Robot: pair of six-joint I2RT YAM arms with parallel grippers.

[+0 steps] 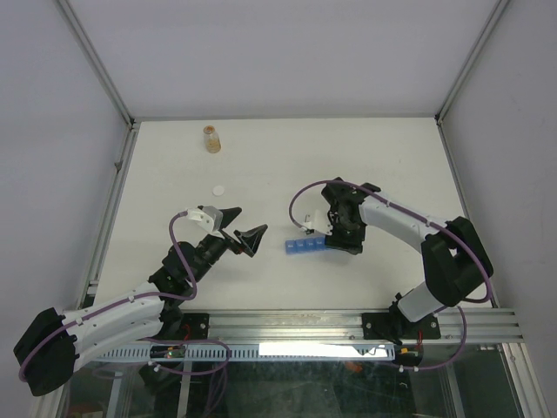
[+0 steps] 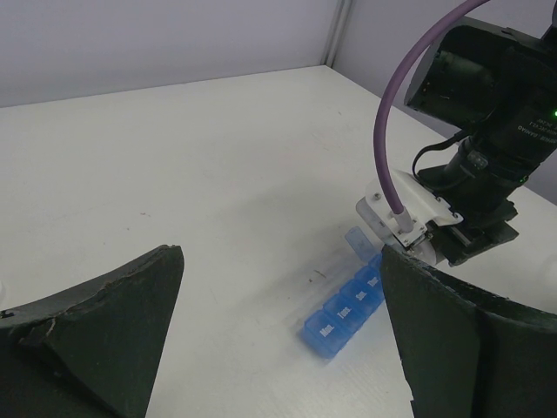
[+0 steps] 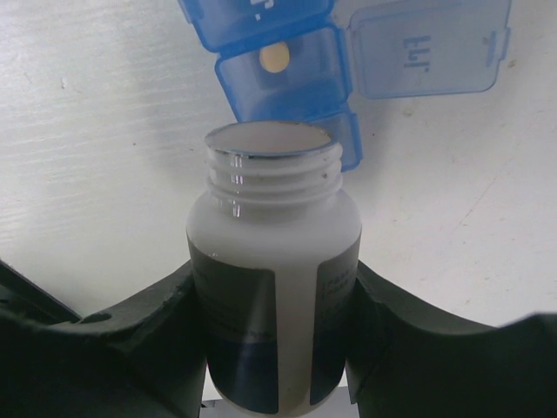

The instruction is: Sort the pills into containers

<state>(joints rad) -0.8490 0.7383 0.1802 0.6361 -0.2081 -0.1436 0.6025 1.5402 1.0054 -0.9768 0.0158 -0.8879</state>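
Far left on the table (image 1: 348,165), near the back edge, stands a small amber bottle (image 1: 210,138), upright, w/ no hand near it. A bit nearer to me and just right of it lies a small white disc (image 1: 220,188), flat, on its own.

My left gripper (image 1: 242,228) hangs over the table left of centre, nearer than the disc. Its jaws are spread wide w/ nothing between them. In the left wrist view its fingers (image 2: 96,331) frame table and the blue strip, and the gripper (image 2: 283,257) looks toward the right arm.

The containers (image 1: 305,246) lie about mid-table, a short blue strip running left-right, flat on the surface, between my two grippers. From the left wrist view the containers (image 2: 344,309) show printed lids, mostly down. The far-right part is hidden behind my right wrist.

My right gripper (image 1: 342,237) sits at the strip's right end, clenched on a white bottle (image 3: 274,287). The fingers (image 3: 130,340) press its labelled sides. The bottle has no cap and its threaded mouth points at the strip. Just past the mouth one compartment of the containers (image 3: 278,87) is open, its lid (image 3: 426,48) flipped out to the right. One small pale-yellow pill (image 3: 275,58) lies inside it. Can't tell if the bottle rim touches the strip.
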